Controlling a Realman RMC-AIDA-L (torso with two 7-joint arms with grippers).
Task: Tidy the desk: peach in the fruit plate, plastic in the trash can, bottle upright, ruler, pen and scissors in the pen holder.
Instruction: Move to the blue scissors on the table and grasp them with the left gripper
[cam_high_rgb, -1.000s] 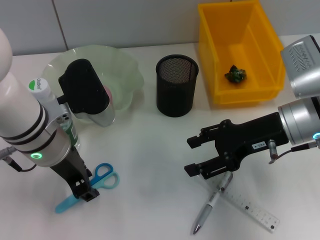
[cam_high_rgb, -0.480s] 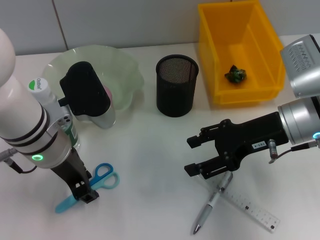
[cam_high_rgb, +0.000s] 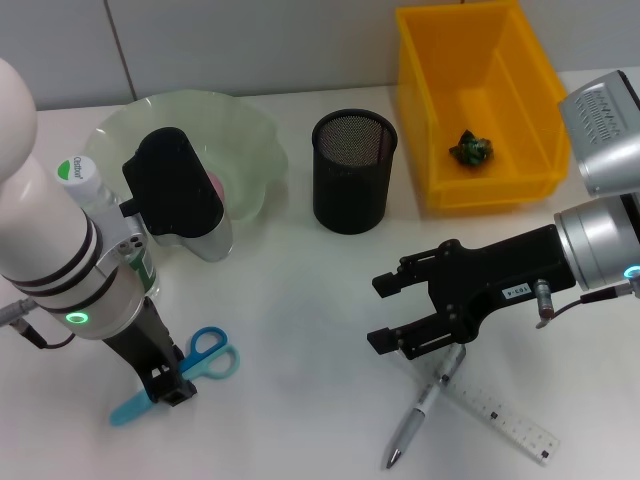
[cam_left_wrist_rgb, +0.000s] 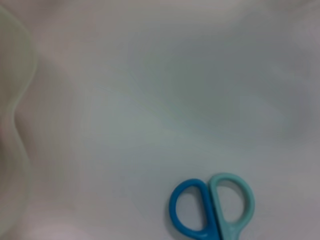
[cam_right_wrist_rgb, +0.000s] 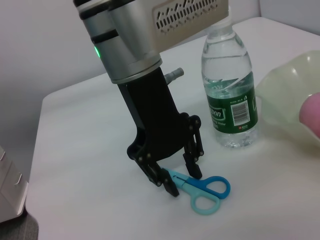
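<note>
left gripper (cam_high_rgb: 167, 385) open, astride scissors (cam_high_rgb: 180, 368) blades, nothing clamped | handles toward 2 o'clock | right gripper (cam_high_rgb: 380, 312) open, empty, far

Bare white tabletop (cam_high_rgb: 290, 300) lies open between the two arms — a clear lane up to the black mesh pen holder (cam_high_rgb: 354, 170). The upright clear water bottle (cam_right_wrist_rgb: 229, 95) and pale green fruit plate (cam_high_rgb: 250, 140) crowd the left gripper (cam_right_wrist_rgb: 182, 180) — little room behind it.
</note>
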